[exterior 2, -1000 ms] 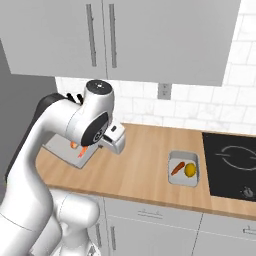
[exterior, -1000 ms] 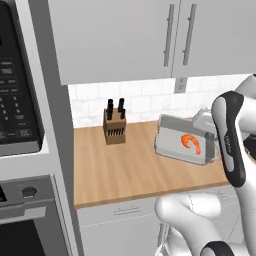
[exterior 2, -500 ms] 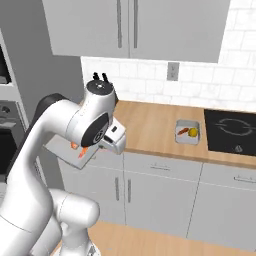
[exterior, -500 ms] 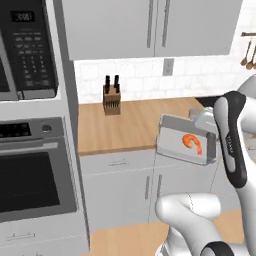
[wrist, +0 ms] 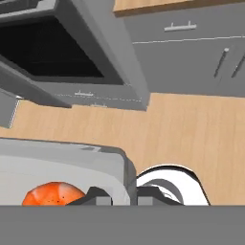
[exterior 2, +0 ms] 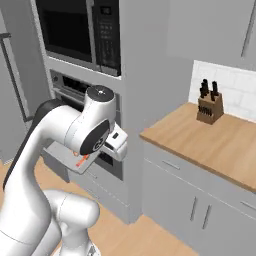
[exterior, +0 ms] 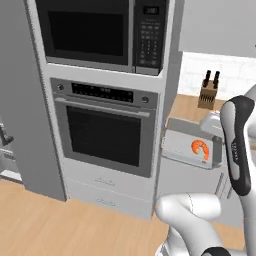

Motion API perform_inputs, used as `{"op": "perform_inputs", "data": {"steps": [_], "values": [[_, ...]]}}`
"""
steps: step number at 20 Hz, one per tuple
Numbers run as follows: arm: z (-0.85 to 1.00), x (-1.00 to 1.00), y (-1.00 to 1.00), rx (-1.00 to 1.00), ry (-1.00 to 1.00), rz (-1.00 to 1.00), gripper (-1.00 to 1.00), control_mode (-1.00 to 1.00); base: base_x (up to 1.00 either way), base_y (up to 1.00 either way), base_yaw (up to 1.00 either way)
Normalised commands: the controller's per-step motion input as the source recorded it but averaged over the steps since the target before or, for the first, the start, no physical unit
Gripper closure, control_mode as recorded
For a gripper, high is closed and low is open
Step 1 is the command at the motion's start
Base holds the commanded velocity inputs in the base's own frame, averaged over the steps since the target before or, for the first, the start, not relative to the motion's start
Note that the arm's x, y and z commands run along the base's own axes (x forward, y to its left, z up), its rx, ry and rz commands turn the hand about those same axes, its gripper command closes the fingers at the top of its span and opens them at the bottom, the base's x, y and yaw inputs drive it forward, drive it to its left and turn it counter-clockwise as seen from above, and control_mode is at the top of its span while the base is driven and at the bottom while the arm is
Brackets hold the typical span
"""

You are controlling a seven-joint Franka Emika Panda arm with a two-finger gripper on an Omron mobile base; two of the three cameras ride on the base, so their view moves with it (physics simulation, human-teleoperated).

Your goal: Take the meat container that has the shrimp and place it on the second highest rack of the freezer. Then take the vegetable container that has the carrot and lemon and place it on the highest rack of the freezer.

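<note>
Grey freezer side [exterior: 22, 100] stands at far left of the left base view, about 9 o'clock from the load, with a dark handle stub [exterior: 5, 137] at the picture's edge. Its shelf plates are hidden from here; cannot tell whether the door is open.

Wall oven [exterior: 107, 135] and microwave [exterior: 100, 30] sit between the freezer and the arm.

Meat container [exterior: 192, 145] hangs in the air in front of the cabinets, right of the oven and off the counter. Long axis runs roughly 9-to-3 in this view, tilted slightly. Shrimp [exterior: 200, 149] lies inside, toward the 3 o'clock end.

Gripper [exterior: 216, 150] is pressed together on the container's 3 o'clock rim. In the hand view the fingertips [wrist: 98, 197] pinch the tub wall [wrist: 122, 167], with the shrimp [wrist: 52, 195] just beside them at 9 o'clock.

Knife block [exterior: 207, 92] stands on the counter [exterior 2: 210, 140] at 12 o'clock from the load.

Judgement: carry step of the first placement. Target lies well apart at 9 o'clock, past the oven column, so the coming move calls for more travel that way before any lift to the lower shelf plate. Risk: the one-edge grip may let the tub sag.
</note>
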Motion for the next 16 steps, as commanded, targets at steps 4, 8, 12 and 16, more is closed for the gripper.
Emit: {"op": "perform_inputs", "data": {"steps": [4,8,12,16], "values": [[0.00,0.00,0.00,0.00,0.00,0.00,1.00,1.00,0.57,0.91,0.39],[0.00,0.00,0.00,0.00,0.00,0.00,1.00,1.00,1.00,1.00,0.07],[0.00,0.00,0.00,0.00,0.00,0.00,1.00,1.00,1.00,1.00,-0.07],[0.00,0.00,0.00,0.00,0.00,0.00,1.00,1.00,1.00,1.00,-0.29]]}}
